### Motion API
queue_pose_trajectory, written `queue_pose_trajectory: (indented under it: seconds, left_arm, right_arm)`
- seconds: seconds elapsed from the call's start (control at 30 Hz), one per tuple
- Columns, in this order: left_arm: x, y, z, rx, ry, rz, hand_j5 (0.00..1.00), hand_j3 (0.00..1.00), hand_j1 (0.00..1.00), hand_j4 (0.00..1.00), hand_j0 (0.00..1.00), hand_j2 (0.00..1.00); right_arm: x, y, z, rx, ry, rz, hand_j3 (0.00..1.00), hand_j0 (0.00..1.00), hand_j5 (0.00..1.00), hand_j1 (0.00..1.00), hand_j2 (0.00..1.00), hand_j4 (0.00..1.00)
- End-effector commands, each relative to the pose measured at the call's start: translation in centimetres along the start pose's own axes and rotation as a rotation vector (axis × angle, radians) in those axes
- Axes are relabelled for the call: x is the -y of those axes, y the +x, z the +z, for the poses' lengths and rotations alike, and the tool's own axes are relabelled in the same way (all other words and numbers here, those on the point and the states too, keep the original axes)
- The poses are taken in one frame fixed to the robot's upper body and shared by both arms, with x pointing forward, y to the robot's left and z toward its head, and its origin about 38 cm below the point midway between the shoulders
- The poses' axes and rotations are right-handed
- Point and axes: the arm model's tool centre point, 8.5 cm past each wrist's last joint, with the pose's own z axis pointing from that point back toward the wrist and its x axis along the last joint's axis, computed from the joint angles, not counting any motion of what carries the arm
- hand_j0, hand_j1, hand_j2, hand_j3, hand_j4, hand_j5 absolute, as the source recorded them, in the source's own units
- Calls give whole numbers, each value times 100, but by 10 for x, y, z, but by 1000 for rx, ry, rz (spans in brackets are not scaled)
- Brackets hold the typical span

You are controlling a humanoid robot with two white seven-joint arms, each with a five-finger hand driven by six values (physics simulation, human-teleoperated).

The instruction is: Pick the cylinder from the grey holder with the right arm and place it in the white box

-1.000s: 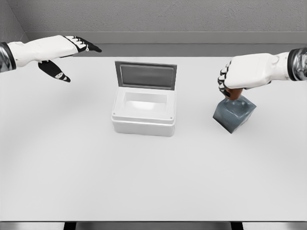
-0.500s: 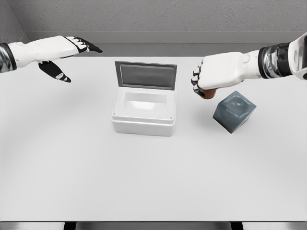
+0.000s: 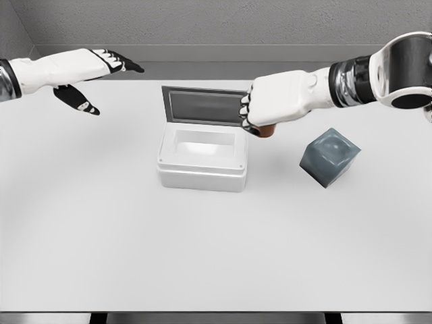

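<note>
Right hand fingers clamped on cylinder — at box right rim, centre frame. Carry left over opening, lower, then release. Holder vacated. Left hand spread, upper left.

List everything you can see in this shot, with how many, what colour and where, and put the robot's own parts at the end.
white box: one, white, table centre, open
lid: one, grey, upright at the back edge of the box
grey holder: one, dark grey cube, right of the box, tilted, nothing in it
cylinder: one, reddish brown, only its lower end showing under the fist, at the box's right rear corner, above the table
table: one, white, fills most of the view
wall: grey, behind the table
left hand: one, white with black fingers, spread, far left above the table, holding nothing
right hand: one, white, closed around the cylinder, beside the lid
</note>
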Motion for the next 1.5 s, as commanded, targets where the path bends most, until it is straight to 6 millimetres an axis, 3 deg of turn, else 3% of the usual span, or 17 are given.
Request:
queue_pose_trajectory:
  seconds: [0.0, 0.47, 0.93, 0.97, 1.0, 1.03, 1.1, 1.33, 1.47]
  left_arm:
    - [-3, 4, -1, 9, 7, -6, 100, 100, 100, 100, 100, 100]
    - [-9, 9, -1, 22, 18, -23, 100, 100, 100, 100, 100, 100]
    - [-12, 9, 3, 19, 15, -37, 100, 100, 100, 100, 100, 100]
    - [-14, 12, 3, 25, 18, -44, 100, 100, 100, 100, 100, 100]
    - [-13, 13, 3, 29, 18, -44, 100, 100, 100, 100, 100, 100]
    - [-13, 11, 7, 21, 13, -46, 100, 100, 100, 100, 100, 100]
    - [-11, 7, 15, 3, 0, -47, 100, 100, 100, 100, 100, 100]
    - [-10, 13, 11, 21, -10, -58, 100, 100, 100, 100, 100, 100]
    - [-18, 21, 4, 45, -3, -81, 100, 100, 100, 100, 100, 100]
  right_arm:
    - [5, 1, -7, 8, -8, 6, 43, 43, 43, 43, 43, 43]
    - [36, 3, -40, 51, -54, 50, 43, 43, 43, 43, 43, 43]
    - [26, -5, -56, 43, -18, 23, 47, 47, 47, 47, 47, 47]
    - [26, -5, -56, 43, -15, 27, 56, 56, 56, 56, 56, 56]
    - [26, -5, -57, 38, -10, 35, 88, 88, 88, 88, 88, 88]
    - [28, -4, -57, 38, -14, 39, 99, 99, 99, 99, 99, 99]
    - [27, -5, -57, 37, -14, 36, 99, 99, 99, 99, 99, 99]
    - [31, -3, -56, 40, -26, 41, 99, 99, 99, 99, 99, 99]
    - [41, 15, -31, 52, -57, 111, 99, 99, 99, 99, 99, 99]
